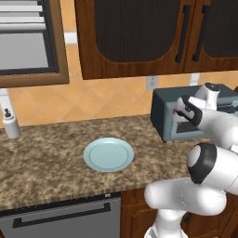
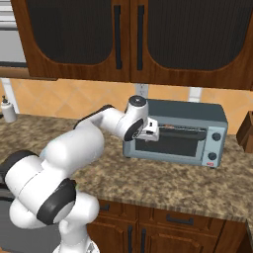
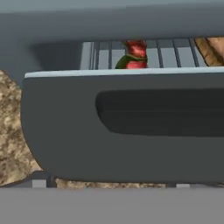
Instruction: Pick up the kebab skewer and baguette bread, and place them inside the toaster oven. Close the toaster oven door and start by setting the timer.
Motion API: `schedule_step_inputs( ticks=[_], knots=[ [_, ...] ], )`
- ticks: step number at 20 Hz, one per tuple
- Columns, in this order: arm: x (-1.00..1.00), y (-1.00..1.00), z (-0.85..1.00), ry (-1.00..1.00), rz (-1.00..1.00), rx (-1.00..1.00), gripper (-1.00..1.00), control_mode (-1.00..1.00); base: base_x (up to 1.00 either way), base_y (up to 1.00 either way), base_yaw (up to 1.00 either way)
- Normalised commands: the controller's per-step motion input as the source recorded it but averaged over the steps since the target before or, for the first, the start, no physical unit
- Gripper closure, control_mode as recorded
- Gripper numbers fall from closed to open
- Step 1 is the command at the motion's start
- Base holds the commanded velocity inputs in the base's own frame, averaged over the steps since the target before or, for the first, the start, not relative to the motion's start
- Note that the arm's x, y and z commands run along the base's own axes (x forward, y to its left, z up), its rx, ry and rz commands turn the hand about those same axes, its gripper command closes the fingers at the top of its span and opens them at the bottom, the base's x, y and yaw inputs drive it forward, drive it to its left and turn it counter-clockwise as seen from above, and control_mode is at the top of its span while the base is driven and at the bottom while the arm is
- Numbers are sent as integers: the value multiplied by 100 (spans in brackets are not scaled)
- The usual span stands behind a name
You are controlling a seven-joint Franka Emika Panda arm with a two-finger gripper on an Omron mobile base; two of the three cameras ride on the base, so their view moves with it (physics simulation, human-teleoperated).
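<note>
The grey-blue toaster oven (image 2: 217, 118) stands on the counter at the right. Its door (image 3: 65, 131), with the dark glass window, is tilted part-way out from the top. Over the door's top edge the hand view shows the wire rack. On the rack lies the kebab skewer (image 3: 136, 54) with its red chunks. The tan baguette bread (image 3: 212, 48) lies further right on the same rack. My gripper (image 2: 152, 129) is at the upper left of the door, close to its front. Its jaws stand wide and hold nothing.
A pale blue plate (image 1: 109, 154) lies on the granite counter left of the oven. A white bottle (image 1: 10, 123) stands at the far left by the wall. A brown block (image 2: 246, 131) stands right of the oven. Wooden cabinets hang above.
</note>
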Motion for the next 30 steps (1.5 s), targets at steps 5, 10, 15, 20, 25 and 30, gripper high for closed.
schedule_step_inputs(
  ticks=[5, 10, 15, 20, 25, 30],
  knots=[
    [45, 2, 0, 8, -1, -2, -100, -100, 0, 0, 0],
    [4, 0, -1, 10, 0, -2, -100, -100, 0, 0, 0],
    [-10, 0, 0, 9, 0, -1, -100, -100, 0, 0, 0],
    [-42, 0, 0, 3, 0, 0, -100, -100, 0, 0, 0],
    [-25, 0, 0, 0, 0, 0, -100, -100, 0, 0, 0],
    [-55, -12, 0, -1, -1, 0, -100, -100, 0, 0, 0]
  ],
)
